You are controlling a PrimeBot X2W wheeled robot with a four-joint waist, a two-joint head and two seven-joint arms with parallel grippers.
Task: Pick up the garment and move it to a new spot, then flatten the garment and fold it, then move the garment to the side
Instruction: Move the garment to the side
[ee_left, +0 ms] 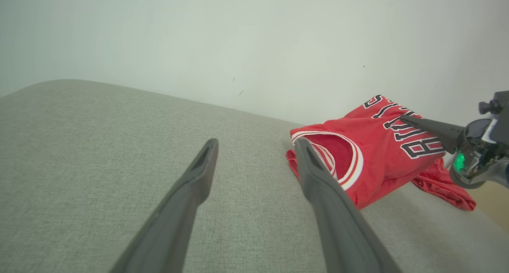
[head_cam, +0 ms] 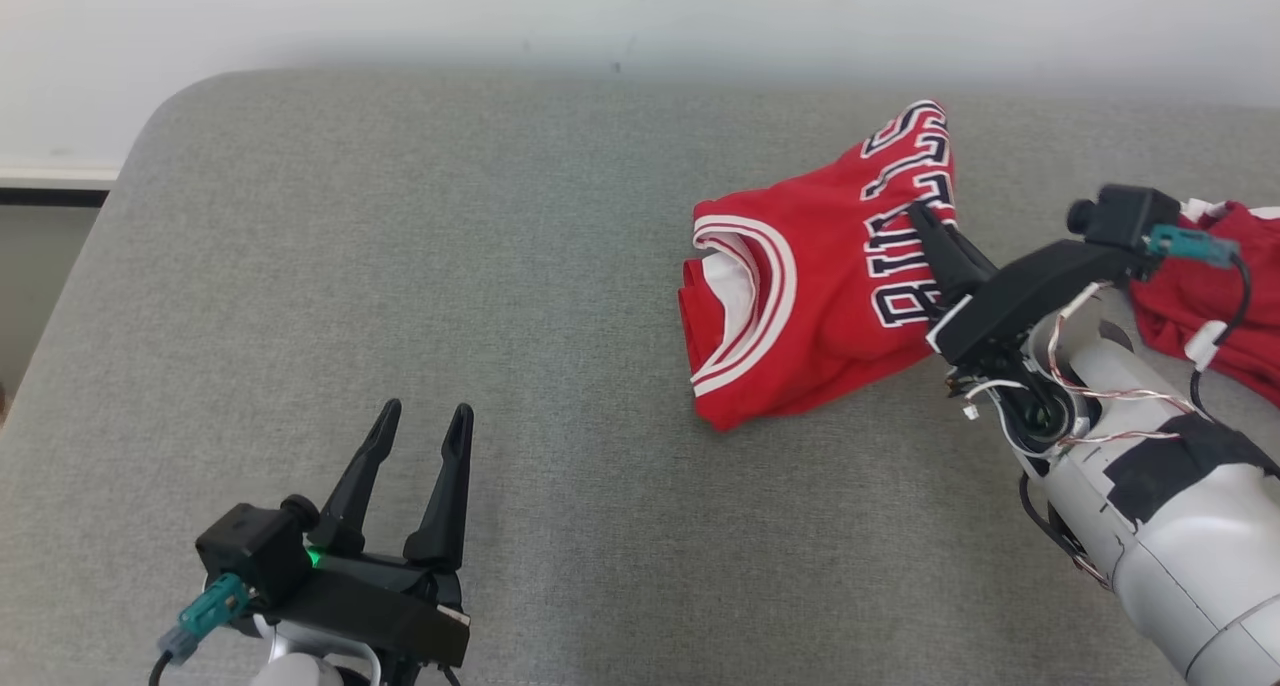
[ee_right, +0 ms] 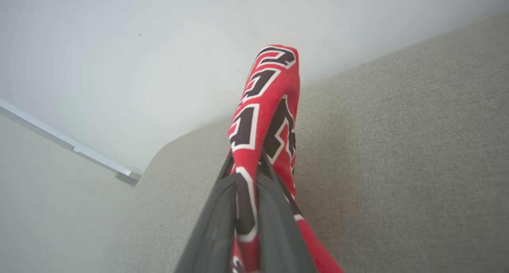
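The garment (head_cam: 815,281) is a red jersey with black and white lettering and a white-striped neck, bunched at the right of the grey cushion (head_cam: 400,286). My right gripper (head_cam: 925,218) is shut on a fold of it at the lettering, lifting that part off the cushion. In the right wrist view the red cloth (ee_right: 264,114) rises pinched between the two dark fingers (ee_right: 222,221). Another red cloth lies behind the right wrist. My left gripper (head_cam: 425,414) stands open at the lower left, well apart from the jersey (ee_left: 370,157).
A pale wall (head_cam: 640,16) runs behind the cushion. The cushion's rounded left corner (head_cam: 165,116) drops off beside a white skirting strip (head_cam: 55,176). Bare grey fabric spreads across the left and middle of the cushion.
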